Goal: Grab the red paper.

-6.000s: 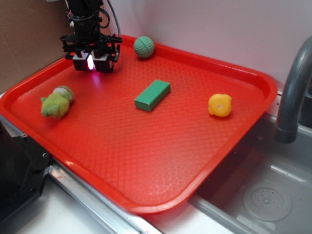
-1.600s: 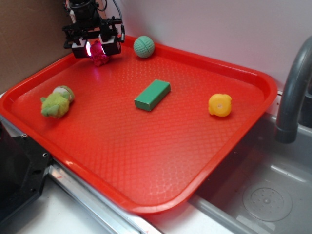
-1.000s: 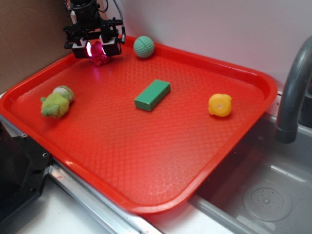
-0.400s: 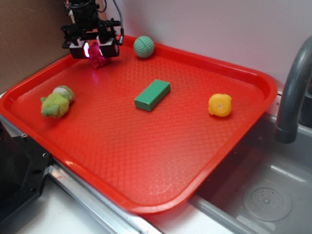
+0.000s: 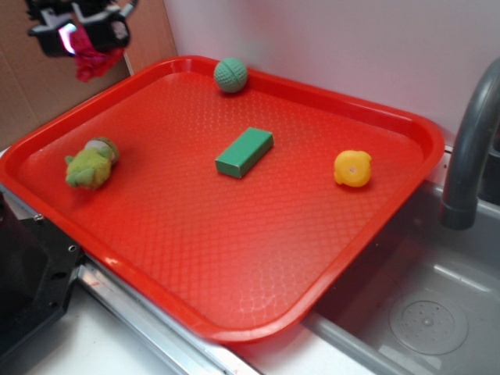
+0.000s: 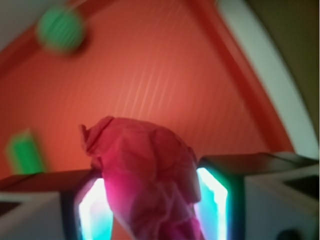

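Observation:
The red paper (image 5: 91,59), a dark crimson wrinkled wad, hangs in the air at the top left, above and beyond the far left rim of the red tray (image 5: 234,234). My gripper (image 5: 80,39) is shut on it, high off the tray. In the wrist view the red paper (image 6: 147,170) fills the gap between the two glowing fingers, and my gripper (image 6: 152,210) pinches it from both sides, with the tray far below and blurred.
A green ball (image 5: 230,75) rests at the tray's back edge, a green block (image 5: 244,151) in the middle, a yellow duck toy (image 5: 352,168) to the right, a green plush toy (image 5: 91,163) at the left. A grey faucet (image 5: 469,148) and sink (image 5: 422,312) stand right. Cardboard (image 5: 31,86) rises behind the gripper.
The gripper, low over the tray's back left corner six seconds ago, closed on the red paper and has now lifted it up and to the left, off the tray.

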Motion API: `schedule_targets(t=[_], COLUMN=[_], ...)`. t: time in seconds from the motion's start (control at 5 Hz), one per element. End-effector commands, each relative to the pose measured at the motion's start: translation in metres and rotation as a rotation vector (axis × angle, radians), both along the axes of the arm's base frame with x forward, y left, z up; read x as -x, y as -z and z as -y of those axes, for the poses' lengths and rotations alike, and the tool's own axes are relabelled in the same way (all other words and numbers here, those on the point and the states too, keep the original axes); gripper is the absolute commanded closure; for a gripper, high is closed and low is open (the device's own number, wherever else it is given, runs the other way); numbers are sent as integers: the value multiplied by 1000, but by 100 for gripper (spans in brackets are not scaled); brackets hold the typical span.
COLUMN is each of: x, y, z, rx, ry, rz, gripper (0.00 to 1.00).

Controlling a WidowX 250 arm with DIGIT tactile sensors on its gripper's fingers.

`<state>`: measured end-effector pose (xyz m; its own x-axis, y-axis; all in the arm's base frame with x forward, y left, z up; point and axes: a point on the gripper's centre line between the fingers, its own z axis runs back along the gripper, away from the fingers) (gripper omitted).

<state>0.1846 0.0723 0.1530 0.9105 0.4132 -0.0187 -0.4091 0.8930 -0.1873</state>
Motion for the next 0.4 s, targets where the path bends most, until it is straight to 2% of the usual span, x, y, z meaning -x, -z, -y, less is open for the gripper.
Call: schedule_targets(t=[0.0,0.2], x=[47,50], y=[-103,-114], z=[25,36], rx=[-37,-102], ry=[214,238], rz=[12,5], gripper=[100,100])
